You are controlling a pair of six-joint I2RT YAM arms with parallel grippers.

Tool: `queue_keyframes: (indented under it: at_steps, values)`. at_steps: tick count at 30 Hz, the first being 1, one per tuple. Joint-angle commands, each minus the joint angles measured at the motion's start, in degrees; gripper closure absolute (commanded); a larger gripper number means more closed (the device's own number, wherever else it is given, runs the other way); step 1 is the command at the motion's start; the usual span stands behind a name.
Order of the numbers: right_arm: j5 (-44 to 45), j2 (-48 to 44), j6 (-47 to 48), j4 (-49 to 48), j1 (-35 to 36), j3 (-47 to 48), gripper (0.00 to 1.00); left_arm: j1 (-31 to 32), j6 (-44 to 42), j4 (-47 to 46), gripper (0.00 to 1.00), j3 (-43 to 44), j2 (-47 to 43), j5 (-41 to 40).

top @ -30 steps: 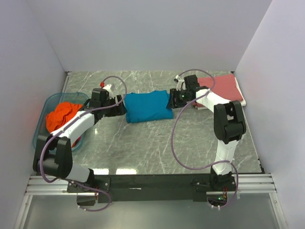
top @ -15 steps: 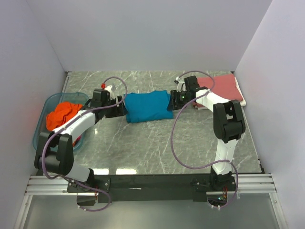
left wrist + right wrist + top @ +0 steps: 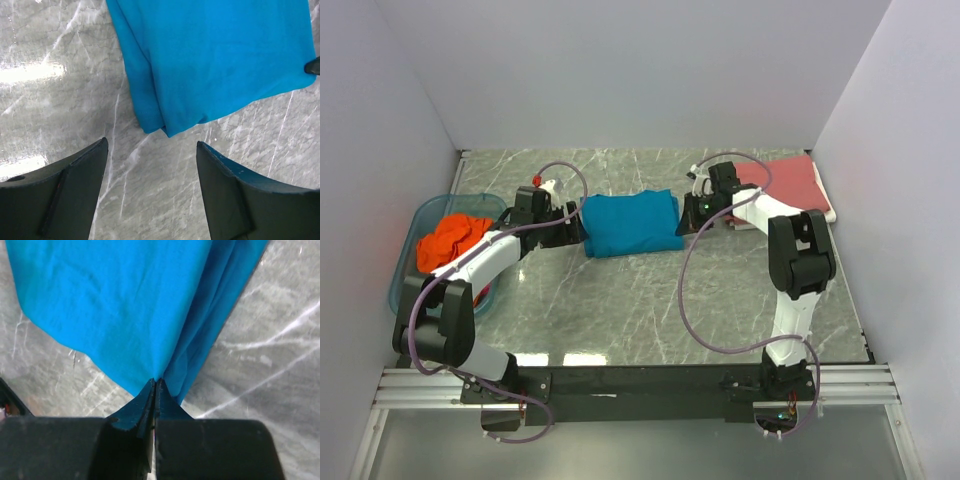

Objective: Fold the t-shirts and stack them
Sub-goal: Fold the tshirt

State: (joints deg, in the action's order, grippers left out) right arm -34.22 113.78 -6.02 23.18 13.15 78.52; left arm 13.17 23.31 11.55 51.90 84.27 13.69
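The folded teal blue t-shirt lies mid-table between both arms. My right gripper is shut on its right edge; in the right wrist view the fingertips pinch the teal cloth where it bunches. My left gripper hovers at the shirt's left end, open, and its fingers hold nothing, with the shirt's corner just ahead of them. The dusty red t-shirt lies folded at the back right. The bright orange t-shirt is crumpled in the tub.
A translucent blue plastic tub stands at the left wall, holding the orange shirt. White walls close in the marble table on three sides. The arm bases and a black rail run along the near edge.
My right gripper has gone from open to shut on the teal shirt's right edge. The left gripper has stayed open in place.
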Motion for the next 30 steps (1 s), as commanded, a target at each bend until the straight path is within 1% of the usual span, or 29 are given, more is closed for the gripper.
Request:
queue_keyframes:
  at_steps: [1, 4, 11, 14, 18, 20, 24, 25, 27, 28, 29, 30]
  values:
    - [-2.52, -6.45, 1.1, -0.15, -0.84, -1.61, 1.0, -0.07, 0.07, -1.09, 0.24, 1.36, -0.16, 1.16]
    - [-4.01, -8.82, 1.19, -0.33, -0.93, -3.46, 1.0, -0.16, 0.07, -1.09, 0.24, 1.36, -0.16, 1.33]
    - [-6.74, -10.94, 2.68, 0.99, -0.93, -6.62, 1.0, -0.07, 0.07, -1.36, 0.24, 0.92, -0.33, 1.95]
    - [-6.92, -10.51, 3.21, 1.69, -0.93, -7.41, 1.0, -0.07, 0.42, -2.32, 0.25, 1.18, 0.54, 4.14]
    - [-7.18, -7.96, 4.61, 5.2, -0.93, -6.71, 1.0, -0.07, -0.02, -1.88, 0.3, 3.38, 2.91, 6.96]
    - [-7.79, -8.57, 4.97, 4.77, -0.93, -8.37, 1.0, -0.07, -0.28, -1.44, 0.3, 3.91, 3.71, 7.4]
    - [-9.29, -9.36, 10.22, 6.61, -0.93, -10.4, 0.99, -0.07, -1.07, -1.09, 0.3, 3.56, 3.8, 7.31]
    - [-9.64, -8.93, 11.37, 7.49, -0.93, -10.49, 0.93, -0.16, -1.16, -1.09, 0.3, 3.56, 3.8, 7.4]
    - [-8.42, -8.49, 13.74, 10.3, -1.1, -10.23, 0.88, -0.16, -1.69, -0.65, 0.3, 3.73, 3.8, 7.14]
    - [-7.89, -8.66, 14.63, 11.0, -1.19, -10.06, 0.79, -0.07, -1.78, -0.3, 0.3, 4.17, 3.8, 6.96]
    - [-7.19, -8.92, 16.98, 12.49, -1.54, -9.53, 0.75, -0.16, -2.04, 0.13, 0.3, 4.52, 3.88, 6.18]
    - [-6.83, -10.05, 18.14, 12.85, -2.33, -9.09, 0.66, -0.16, -2.13, 0.31, 0.3, 5.83, 4.15, 5.56]
